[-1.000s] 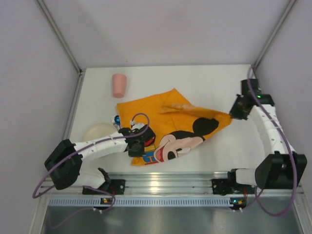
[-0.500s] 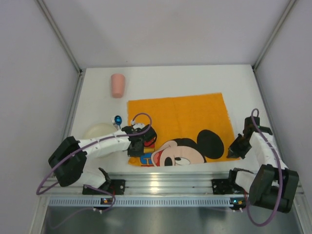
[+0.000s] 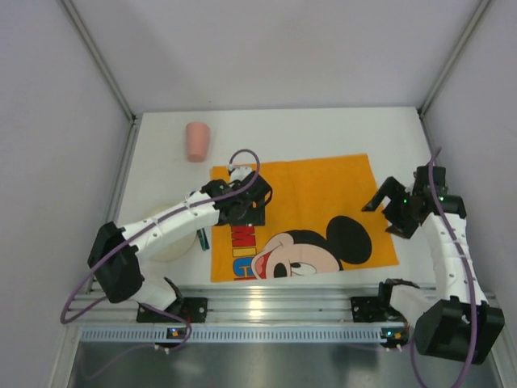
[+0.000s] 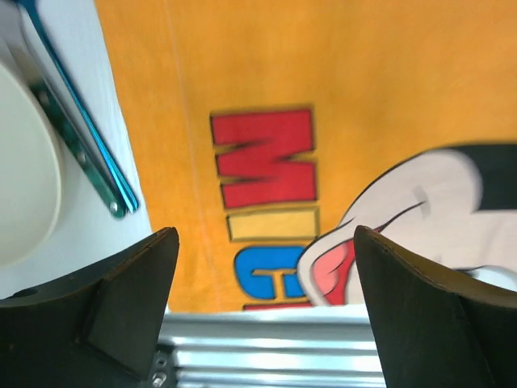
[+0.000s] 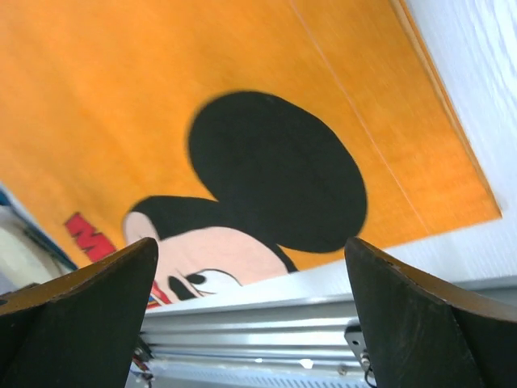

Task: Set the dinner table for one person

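- The orange Mickey Mouse mat (image 3: 307, 198) lies spread flat along the tabletop's (image 3: 323, 129) near edge.
- The plate (image 4: 24, 178), cutlery (image 4: 74, 144) and pink cup (image 3: 197, 141) are not yet on it.
- Both arms' jaws stand wide, holding nothing.

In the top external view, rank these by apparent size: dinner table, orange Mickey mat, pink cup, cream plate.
1. dinner table, by far the largest
2. orange Mickey mat
3. cream plate, partly hidden under the left arm, so its lead over the cup is only probable
4. pink cup
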You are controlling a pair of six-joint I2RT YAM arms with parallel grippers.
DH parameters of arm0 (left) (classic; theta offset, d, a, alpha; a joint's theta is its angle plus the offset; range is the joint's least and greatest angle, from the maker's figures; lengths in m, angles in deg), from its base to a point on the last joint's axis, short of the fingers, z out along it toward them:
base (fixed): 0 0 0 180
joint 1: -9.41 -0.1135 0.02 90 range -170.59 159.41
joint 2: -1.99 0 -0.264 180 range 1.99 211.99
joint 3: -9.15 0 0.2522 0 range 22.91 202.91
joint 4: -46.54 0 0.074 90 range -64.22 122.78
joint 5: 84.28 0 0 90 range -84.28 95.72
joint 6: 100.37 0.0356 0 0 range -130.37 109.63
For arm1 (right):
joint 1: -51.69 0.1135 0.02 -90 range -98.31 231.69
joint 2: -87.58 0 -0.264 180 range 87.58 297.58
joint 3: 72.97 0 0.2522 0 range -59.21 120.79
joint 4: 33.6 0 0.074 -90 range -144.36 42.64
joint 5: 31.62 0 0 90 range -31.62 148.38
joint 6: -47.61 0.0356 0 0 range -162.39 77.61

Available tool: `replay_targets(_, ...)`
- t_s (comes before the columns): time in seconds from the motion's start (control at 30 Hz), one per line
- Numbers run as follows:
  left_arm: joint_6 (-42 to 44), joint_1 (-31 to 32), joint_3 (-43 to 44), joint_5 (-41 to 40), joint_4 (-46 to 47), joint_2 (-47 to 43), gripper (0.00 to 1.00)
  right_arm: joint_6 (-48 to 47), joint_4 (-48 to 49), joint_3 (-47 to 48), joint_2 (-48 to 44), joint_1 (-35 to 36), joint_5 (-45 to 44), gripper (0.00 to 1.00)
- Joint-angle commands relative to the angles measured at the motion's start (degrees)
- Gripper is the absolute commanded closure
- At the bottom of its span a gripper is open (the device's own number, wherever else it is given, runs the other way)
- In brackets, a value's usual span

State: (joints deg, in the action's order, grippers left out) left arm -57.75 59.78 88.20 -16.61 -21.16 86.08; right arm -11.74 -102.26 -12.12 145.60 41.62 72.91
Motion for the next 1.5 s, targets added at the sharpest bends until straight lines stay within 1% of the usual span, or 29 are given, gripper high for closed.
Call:
replay_targets(0.0,4.83,-4.65,6.68,-3.78,0.57,1.85,0.05,-1.38,-0.56,7.93,-0.89,1.71,0.95,0.00)
replay_targets(0.07,7.90,-7.38,7.39,-1.41,3.56,4.67,0.08,-2.26,-1.44,10.82,0.07,2.15,1.12,0.00)
replay_targets(0.1,8.87,-10.09,7.30,-0.36,5.05,5.72,0.09,-2.44,-1.71,11.35,1.12,2.42,1.47,0.00)
replay_targets(0.13,10.44,-11.51,6.87,0.61,8.55,8.17,0.10,-2.62,-1.88,11.88,1.65,2.42,2.08,0.00)
replay_targets(0.2,11.60,-15.19,6.68,4.12,12.16,10.73,0.12,-2.88,-2.50,11.97,2.27,2.68,2.96,0.00)
replay_targets(0.33,14.23,-19.78,7.56,10.18,19.98,19.06,0.13,-4.28,-3.72,11.71,1.75,2.86,3.49,0.00)
replay_targets(0.4,15.20,-20.83,9.92,12.56,21.06,21.71,0.13,-5.08,-4.43,12.06,1.75,2.95,2.88,0.00)
replay_targets(0.43,15.90,-21.01,11.07,12.57,21.06,24.42,0.12,-5.77,-4.78,12.32,1.75,3.03,2.62,0.00)
replay_targets(0.53,16.44,-21.63,14.94,12.48,20.45,28.82,0.12,-6.40,-5.58,12.50,2.10,3.12,1.39,0.00)
replay_targets(0.73,16.08,-24.62,19.77,14.59,20.01,34.11,0.13,-7.45,-5.40,13.29,3.94,3.12,0.77,0.00)
replay_targets(0.77,16.09,-24.97,20.65,14.51,19.48,34.47,0.14,-7.80,-5.49,13.46,4.12,3.21,0.51,0.00)
replay_targets(0.9,17.05,-24.97,25.48,13.19,17.19,31.58,0.14,-8.24,-5.58,12.94,3.86,3.21,0.07,0.00)
replay_targets(0.97,18.89,-25.23,27.50,11.88,17.20,28.59,0.11,-8.24,-5.49,12.15,3.42,3.21,0.15,0.00)
replay_targets(1.03,21.17,-25.84,31.37,9.33,17.37,27.01,0.07,-8.24,-5.40,11.27,3.07,3.30,0.50,0.00)
replay_targets(1.1,22.76,-27.86,34.79,7.57,16.32,27.26,0.04,-8.24,-5.66,10.83,2.80,3.47,0.50,0.00)
replay_targets(1.13,24.07,-28.74,38.99,7.04,15.44,28.39,0.02,-8.33,-5.84,10.74,2.71,3.56,0.59,0.00)
replay_targets(1.17,24.87,-29.71,41.03,6.77,14.83,29.19,0.02,-8.33,-6.10,10.65,2.54,3.74,0.68,0.00)
replay_targets(1.2,26.88,-31.28,44.97,5.81,13.43,31.02,0.02,-8.33,-6.28,10.57,2.28,3.82,0.68,0.00)
replay_targets(1.3,30.05,-34.01,49.91,4.40,12.27,33.41,0.02,-8.68,-7.07,10.57,2.01,3.91,0.51,0.00)
replay_targets(1.4,32.78,-37.26,50.19,4.92,13.93,34.47,0.02,-9.21,-7.95,10.57,1.83,4.00,0.42,0.00)
replay_targets(1.47,34.19,-39.63,50.10,7.20,14.55,35.17,0.02,-9.38,-8.82,10.65,1.75,4.00,0.24,0.01)
